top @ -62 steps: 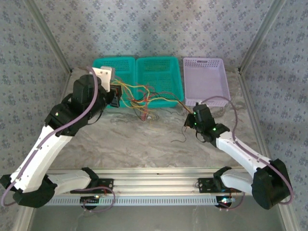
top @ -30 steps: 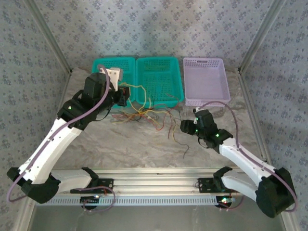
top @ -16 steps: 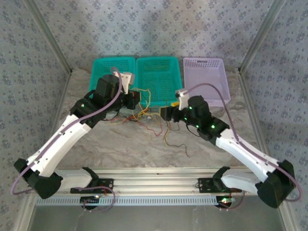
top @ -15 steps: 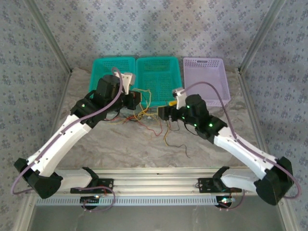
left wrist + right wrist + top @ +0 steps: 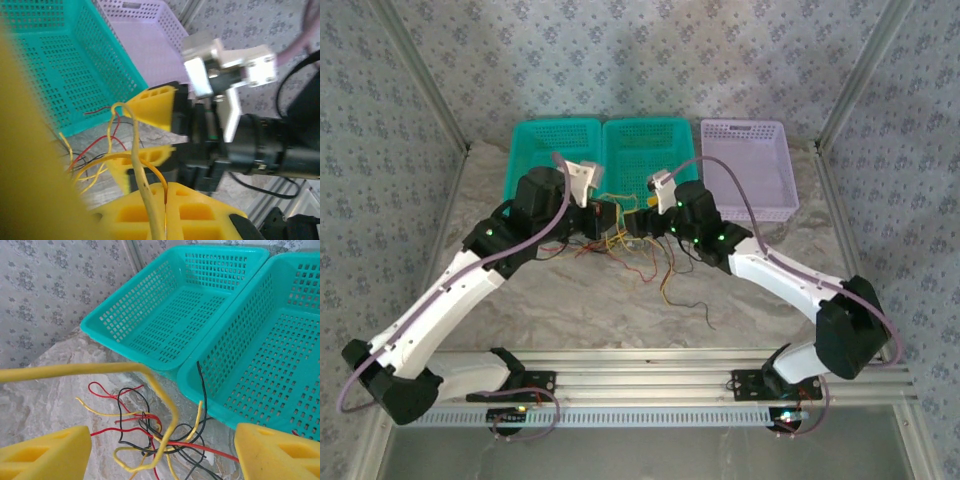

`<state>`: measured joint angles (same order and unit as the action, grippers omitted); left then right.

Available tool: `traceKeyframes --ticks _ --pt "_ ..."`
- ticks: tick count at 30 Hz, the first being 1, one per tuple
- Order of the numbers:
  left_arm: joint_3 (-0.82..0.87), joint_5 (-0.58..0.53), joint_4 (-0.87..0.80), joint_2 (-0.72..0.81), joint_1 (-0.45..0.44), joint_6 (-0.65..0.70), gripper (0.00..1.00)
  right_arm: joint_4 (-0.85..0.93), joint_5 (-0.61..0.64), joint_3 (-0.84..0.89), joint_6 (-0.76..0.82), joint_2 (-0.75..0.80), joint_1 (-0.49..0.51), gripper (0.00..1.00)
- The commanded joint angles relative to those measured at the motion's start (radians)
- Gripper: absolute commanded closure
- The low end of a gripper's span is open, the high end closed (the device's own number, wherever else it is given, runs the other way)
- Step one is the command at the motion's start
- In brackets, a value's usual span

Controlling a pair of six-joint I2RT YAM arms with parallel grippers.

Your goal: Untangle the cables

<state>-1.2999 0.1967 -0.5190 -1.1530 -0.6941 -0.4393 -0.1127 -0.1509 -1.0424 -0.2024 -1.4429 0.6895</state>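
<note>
The cables (image 5: pixel 638 262) lie in a loose tangle of yellow, red and black strands on the marbled counter (image 5: pixel 550 300). The tangle sits just in front of the two teal baskets and between the two arms. In the top view several loose ends trail from it toward the near edge of the counter.

The left claw (image 5: pixel 165 195) is closed. Its two yellow pads meet along a seam, and one yellow cable (image 5: pixel 136 150) is pinched between them. That strand rises from the seam and loops over at its top. In the same view red and yellow strands lie on the counter against the foot of a teal basket.

The right claw (image 5: pixel 162 434) stands wide apart and grips nothing. One yellow finger sits at each lower corner of its wrist view. The yellow cable enters that view from the left edge, crosses above the open gap, bends sharply and drops into the tangle on the counter. It touches neither finger.

In the top view the two claws face each other, near together, directly over the tangle.

One black end stands up against the outer wall of the right teal basket (image 5: pixel 280 355). The left teal basket (image 5: pixel 170 310) is just beside it, rim to rim. The lilac basket (image 5: pixel 748 170) stands further right, well apart from the cables.
</note>
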Motion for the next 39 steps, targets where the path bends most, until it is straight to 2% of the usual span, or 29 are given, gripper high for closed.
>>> traceKeyframes --ticks 1,5,9,12,17,19,21,26,27,39 --pt "0.017 0.065 0.085 0.042 -0.007 -0.025 1.00 -0.082 -0.014 -0.029 0.026 -0.042 -0.002 0.24" --pt "0.038 0.098 0.112 0.053 -0.006 -0.037 1.00 -0.131 -0.033 -0.030 -0.005 -0.069 -0.006 0.32" --pt "0.070 0.119 0.142 0.069 -0.006 -0.046 1.00 -0.151 -0.047 -0.030 -0.027 -0.063 -0.007 0.75" --pt "0.082 0.100 0.136 0.082 -0.006 -0.040 1.00 -0.133 0.002 -0.019 -0.020 -0.029 -0.008 0.99" --pt "0.094 0.076 0.119 0.090 -0.007 -0.026 0.98 -0.023 0.163 -0.035 -0.018 0.022 -0.019 1.00" --pt "0.099 0.070 0.121 0.089 -0.007 -0.028 0.90 -0.003 0.185 -0.033 -0.026 0.039 -0.031 1.00" --pt "0.106 0.071 0.130 0.087 -0.006 -0.031 0.77 0.003 0.211 -0.024 -0.045 0.059 -0.038 1.00" --pt "0.131 0.085 0.154 0.096 -0.006 -0.041 0.52 0.027 0.219 -0.019 -0.092 0.095 -0.071 1.00" --pt "0.137 0.090 0.158 0.099 -0.006 -0.042 0.49 0.039 0.213 -0.028 -0.100 0.097 -0.080 1.00" --pt "0.360 0.138 0.304 0.095 -0.013 -0.141 0.47 0.076 0.102 -0.088 -0.184 0.170 -0.125 1.00"
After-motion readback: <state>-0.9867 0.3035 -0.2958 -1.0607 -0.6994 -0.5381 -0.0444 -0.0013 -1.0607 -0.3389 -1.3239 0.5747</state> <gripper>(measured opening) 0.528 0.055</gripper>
